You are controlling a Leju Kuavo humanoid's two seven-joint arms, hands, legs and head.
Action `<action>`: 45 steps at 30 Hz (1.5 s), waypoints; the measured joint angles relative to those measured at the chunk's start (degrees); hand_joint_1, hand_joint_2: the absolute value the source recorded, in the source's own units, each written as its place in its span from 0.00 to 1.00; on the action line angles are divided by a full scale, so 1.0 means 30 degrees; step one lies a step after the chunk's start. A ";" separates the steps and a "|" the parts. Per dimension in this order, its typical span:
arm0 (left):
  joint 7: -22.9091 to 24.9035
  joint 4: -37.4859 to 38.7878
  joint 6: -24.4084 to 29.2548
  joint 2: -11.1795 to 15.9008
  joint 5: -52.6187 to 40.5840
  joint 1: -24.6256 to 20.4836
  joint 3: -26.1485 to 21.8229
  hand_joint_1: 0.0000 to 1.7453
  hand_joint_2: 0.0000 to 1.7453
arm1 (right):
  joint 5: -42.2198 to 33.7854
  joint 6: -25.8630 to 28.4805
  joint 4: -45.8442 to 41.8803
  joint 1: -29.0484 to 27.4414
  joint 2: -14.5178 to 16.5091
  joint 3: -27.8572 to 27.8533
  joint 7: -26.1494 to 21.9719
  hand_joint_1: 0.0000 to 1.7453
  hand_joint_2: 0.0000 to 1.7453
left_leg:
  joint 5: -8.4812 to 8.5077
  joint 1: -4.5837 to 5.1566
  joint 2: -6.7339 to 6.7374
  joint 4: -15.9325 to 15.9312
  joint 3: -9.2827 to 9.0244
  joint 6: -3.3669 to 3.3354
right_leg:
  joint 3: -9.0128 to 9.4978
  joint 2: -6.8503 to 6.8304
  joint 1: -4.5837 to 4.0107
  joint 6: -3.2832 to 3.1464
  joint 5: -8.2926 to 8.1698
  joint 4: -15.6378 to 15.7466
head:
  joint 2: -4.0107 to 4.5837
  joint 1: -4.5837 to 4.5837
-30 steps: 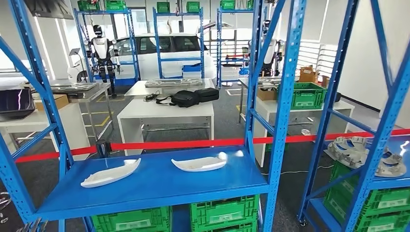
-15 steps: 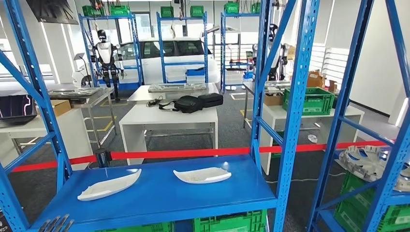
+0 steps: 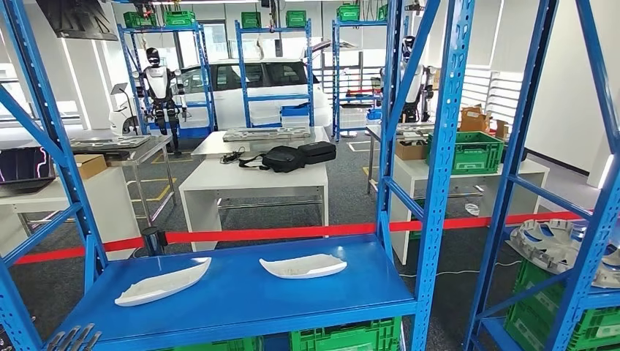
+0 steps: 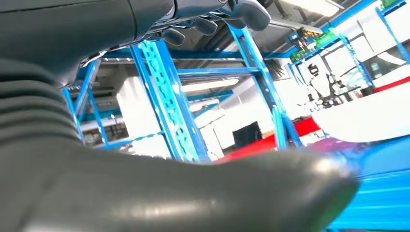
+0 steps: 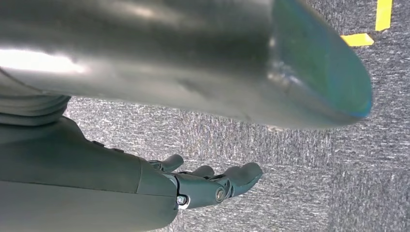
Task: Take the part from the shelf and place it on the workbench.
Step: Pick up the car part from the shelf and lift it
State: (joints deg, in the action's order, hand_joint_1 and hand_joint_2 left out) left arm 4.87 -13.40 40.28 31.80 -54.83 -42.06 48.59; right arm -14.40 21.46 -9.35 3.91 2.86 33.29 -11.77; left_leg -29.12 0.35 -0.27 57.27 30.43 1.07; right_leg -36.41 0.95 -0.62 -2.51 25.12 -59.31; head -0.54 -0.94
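Two white curved parts lying flat on blue shelf (image 3: 241,300) at approx. waist level. Left part (image 3: 162,282) near front-left corner; second part (image 3: 303,265) toward centre-rear, well apart from first. Both loose, nothing stacked on them, open side facing robot, so reachable from front w/o clearing anything.

Left hand (image 3: 71,339) just entering at bottom edge of head view, below and in front of shelf lip, apart from left part. Fingers (image 4: 244,12) spread and extended in wrist view, nothing between them; holding nothing. Left part shows as white blur across shelf in that view, ahead of hand, not touched. Judged: hand raised and opened ready for reach toward nearer, left-side part.

Right hand (image 5: 212,186) hanging beside body over grey carpet, fingers loosely apart, holding nothing. Judged: kept low to stay out of the way, left side doing the pick.

Blue upright posts either side of bay; left post close to reach path, poss. snag risk. Red barrier tape (image 3: 292,231) behind shelf. White worktop (image 3: 252,175) beyond tape, black bag (image 3: 284,157) on it; whether that is the intended drop point, cannot tell.

Task status: part not yet taken.
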 joint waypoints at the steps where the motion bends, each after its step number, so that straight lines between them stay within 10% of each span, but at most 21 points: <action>1: 0.0160 -0.0036 0.0000 0.0035 -0.0158 0.0010 -0.0007 0.00 1.00 | 0.0000 0.0000 -0.0002 0.0001 0.0000 0.0000 0.0004 0.00 0.00 | 0.0003 0.0003 -0.0001 0.0004 -0.0003 0.0005 | 0.0007 -0.0001 0.0005 0.0003 -0.0006 0.0000 | 0.0000 -0.0002; 19: 0.1918 0.0117 -0.0432 0.0208 -0.3975 -0.0112 0.0106 0.00 1.00 | 0.0113 -0.0066 -0.0007 0.0074 0.0022 0.0000 0.0005 0.00 0.00 | 0.0013 0.0026 -0.0001 0.0045 -0.0136 0.0010 | 0.0017 0.0004 0.0033 0.0024 -0.0040 0.0019 | 0.0000 -0.0007; 45: -0.2290 0.0144 -0.2244 -0.0761 -0.0946 -0.0159 -0.3536 0.00 1.00 | 0.0118 -0.0168 -0.0007 0.0135 0.0066 0.0000 -0.0097 0.00 0.00 | 0.0013 0.0030 -0.0001 0.0047 -0.0133 0.0008 | 0.0013 0.0011 0.0039 0.0029 -0.0043 0.0023 | -0.0002 -0.0011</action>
State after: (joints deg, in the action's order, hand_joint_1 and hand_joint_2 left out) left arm -1.99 -12.97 33.55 29.51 -57.67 -42.54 37.99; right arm -14.05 20.96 -9.38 4.32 3.06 33.29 -12.06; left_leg -29.08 0.44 -0.27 57.41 30.03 1.10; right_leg -36.38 0.98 -0.50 -2.42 24.99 -59.24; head -0.55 -0.97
